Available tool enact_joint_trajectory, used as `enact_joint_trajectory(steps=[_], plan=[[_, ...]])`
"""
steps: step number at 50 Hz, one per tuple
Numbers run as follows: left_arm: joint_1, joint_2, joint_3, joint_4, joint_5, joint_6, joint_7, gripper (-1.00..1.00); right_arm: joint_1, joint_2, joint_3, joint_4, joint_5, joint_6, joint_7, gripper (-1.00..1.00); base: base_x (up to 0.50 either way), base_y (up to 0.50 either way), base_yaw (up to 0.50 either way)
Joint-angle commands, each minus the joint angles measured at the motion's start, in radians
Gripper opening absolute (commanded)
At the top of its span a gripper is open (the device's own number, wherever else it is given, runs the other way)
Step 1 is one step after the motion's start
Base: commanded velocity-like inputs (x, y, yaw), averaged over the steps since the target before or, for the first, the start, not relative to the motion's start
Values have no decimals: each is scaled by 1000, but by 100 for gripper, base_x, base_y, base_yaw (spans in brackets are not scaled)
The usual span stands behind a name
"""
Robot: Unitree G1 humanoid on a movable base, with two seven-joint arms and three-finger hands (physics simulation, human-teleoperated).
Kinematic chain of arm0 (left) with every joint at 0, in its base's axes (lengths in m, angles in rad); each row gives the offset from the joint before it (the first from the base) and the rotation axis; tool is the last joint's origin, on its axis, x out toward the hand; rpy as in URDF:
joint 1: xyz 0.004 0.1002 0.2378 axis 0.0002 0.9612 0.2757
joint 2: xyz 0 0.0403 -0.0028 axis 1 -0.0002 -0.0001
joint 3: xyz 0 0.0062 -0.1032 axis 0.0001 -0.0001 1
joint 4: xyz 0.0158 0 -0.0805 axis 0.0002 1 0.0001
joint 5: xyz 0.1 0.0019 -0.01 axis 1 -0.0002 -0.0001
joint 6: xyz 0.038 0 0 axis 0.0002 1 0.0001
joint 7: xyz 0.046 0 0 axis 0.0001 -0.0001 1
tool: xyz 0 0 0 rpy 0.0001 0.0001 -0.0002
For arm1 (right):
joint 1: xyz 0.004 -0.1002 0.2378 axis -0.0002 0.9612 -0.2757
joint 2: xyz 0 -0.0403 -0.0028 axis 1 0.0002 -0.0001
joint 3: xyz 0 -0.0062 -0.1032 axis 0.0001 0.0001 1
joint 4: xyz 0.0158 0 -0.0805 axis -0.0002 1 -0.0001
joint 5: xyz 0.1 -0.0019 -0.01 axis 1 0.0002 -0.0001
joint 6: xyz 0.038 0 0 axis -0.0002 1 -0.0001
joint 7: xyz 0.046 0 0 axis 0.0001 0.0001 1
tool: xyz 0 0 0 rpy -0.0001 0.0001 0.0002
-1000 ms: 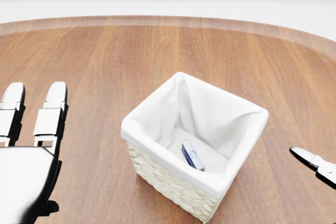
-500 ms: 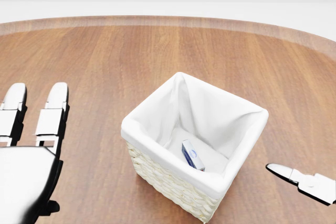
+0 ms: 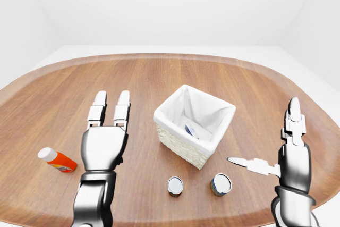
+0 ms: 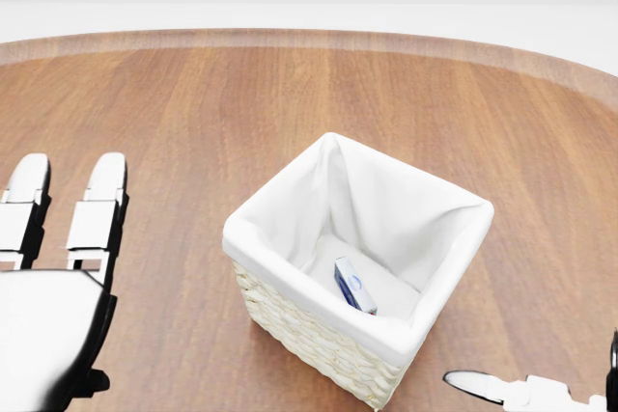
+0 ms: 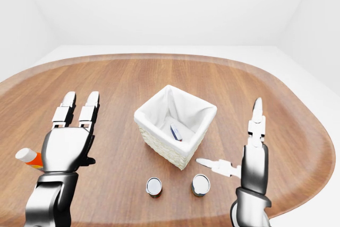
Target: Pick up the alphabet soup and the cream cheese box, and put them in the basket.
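White cloth lines the wicker basket (image 4: 357,267), sitting mid-tabletop (image 3: 170,78), and the cream cheese box (image 4: 354,286) lies tilted on its floor, leaning toward the lower-right wall in the head view. Below the basket in the left-eye view stand two cans apart from each other, lids up: one (image 3: 175,186) toward the left, one (image 3: 221,184) toward the right; which is the alphabet soup I cannot tell. Left hand (image 3: 104,131) is flat out, fingers (image 3: 99,108) straight, gripping nothing, well left of the basket. Right hand (image 3: 284,152) is spread wide, one finger (image 3: 293,116) pointing up, another aimed left just above the right can, empty too. An orange bottle (image 3: 57,159) lies at far left.
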Motion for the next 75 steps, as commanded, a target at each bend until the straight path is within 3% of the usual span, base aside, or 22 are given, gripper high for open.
enact_joint_trajectory(steps=[1, 20, 32, 59, 75], plan=[[2, 1, -7, -1, 11, 2, 0, 100, 71, -1, 28, 46, -64, -59, 53, 100, 0, 0, 0], [-2, 3, -9, 12, 18, 1, 6, 100, 117, 46, -31, 61, -108, -59, 124, 100, 0, 0, 0], [0, 3, -11, 10, 21, 2, 5, 100, 124, 54, -49, 108, -138, -59, 112, 100, 0, 0, 0], [2, 1, -12, -2, 22, 2, -5, 100, 124, 59, -52, 111, -136, -59, 117, 100, 0, 0, 0], [-2, 3, -15, 5, 21, 5, -5, 100, 231, 68, -35, 189, -144, -59, 111, 100, 0, 0, 0]])
